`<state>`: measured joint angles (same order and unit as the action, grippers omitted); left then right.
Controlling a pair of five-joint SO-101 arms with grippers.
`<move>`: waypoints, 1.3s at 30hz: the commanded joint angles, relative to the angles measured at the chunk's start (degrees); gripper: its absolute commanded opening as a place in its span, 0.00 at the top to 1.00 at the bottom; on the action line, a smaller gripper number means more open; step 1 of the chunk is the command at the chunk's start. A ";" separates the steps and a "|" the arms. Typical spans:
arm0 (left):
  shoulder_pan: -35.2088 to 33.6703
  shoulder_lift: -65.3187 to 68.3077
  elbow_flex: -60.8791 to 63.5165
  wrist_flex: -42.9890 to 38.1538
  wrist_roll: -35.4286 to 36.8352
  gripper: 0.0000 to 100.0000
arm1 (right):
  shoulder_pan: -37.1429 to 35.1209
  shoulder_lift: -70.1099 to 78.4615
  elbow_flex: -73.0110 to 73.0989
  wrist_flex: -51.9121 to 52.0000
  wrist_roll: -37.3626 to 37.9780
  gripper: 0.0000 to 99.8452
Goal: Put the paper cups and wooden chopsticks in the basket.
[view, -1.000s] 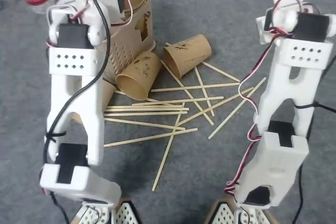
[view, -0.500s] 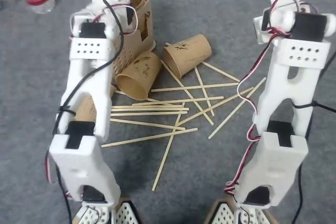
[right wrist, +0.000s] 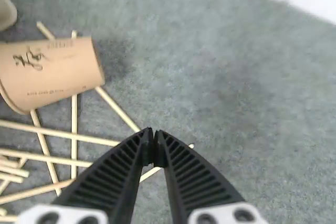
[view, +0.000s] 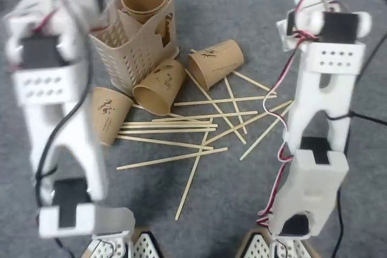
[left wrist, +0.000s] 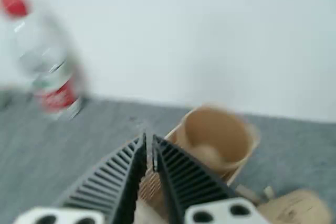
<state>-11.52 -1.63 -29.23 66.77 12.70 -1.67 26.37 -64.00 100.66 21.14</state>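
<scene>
**A grey desk [view: 242, 22] with a basket [view: 136, 52], cups and sticks on it**

The basket stands near the far side of the soft grey top. Three paper cups lie on their sides. The first cup [view: 160, 87] is just beside the basket, the second cup [view: 216, 63] is next to the first, and the third cup [view: 110, 115] is nearer the front. Wooden chopsticks [view: 175, 127] lie scattered and crossed beside the cups. A bottle [left wrist: 47, 72] with a red cap is at the far edge by the white wall.

Your left arm [view: 45, 89] has swung out toward 9 o'clock, off the basket [view: 139, 52], baring the paper cup [view: 110, 115] at its 7 o'clock; your right arm [view: 323, 70] nudged toward 10 o'clock.
</scene>
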 commanded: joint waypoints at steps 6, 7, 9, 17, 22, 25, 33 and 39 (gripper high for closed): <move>-20.92 -14.95 23.87 20.31 -0.70 0.98 | -7.16 5.67 10.11 1.98 11.16 0.80; -21.98 -16.26 28.53 17.85 -0.70 0.98 | -8.75 5.67 10.90 1.98 12.31 0.81; -23.30 -19.60 38.29 10.90 -0.79 0.97 | -11.74 5.67 11.16 2.07 12.13 0.82; -24.88 -37.80 73.54 -10.73 -0.62 0.85 | -20.00 3.12 11.52 2.24 10.64 0.81; -24.88 -44.66 86.55 -20.13 -0.26 0.85 | -26.07 2.51 15.30 2.07 10.64 0.77; -24.70 -45.80 89.36 -22.15 -0.26 0.85 | -28.79 3.12 16.53 1.01 10.73 0.77; -24.53 -45.98 93.32 -26.37 2.11 0.85 | -28.88 8.13 16.26 -8.13 10.99 0.76; -24.62 -46.33 97.01 -32.00 2.20 0.85 | -29.14 11.38 16.26 -14.99 11.08 0.76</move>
<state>-36.13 -46.02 67.30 38.37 14.20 -30.51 38.59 -47.12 88.79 32.40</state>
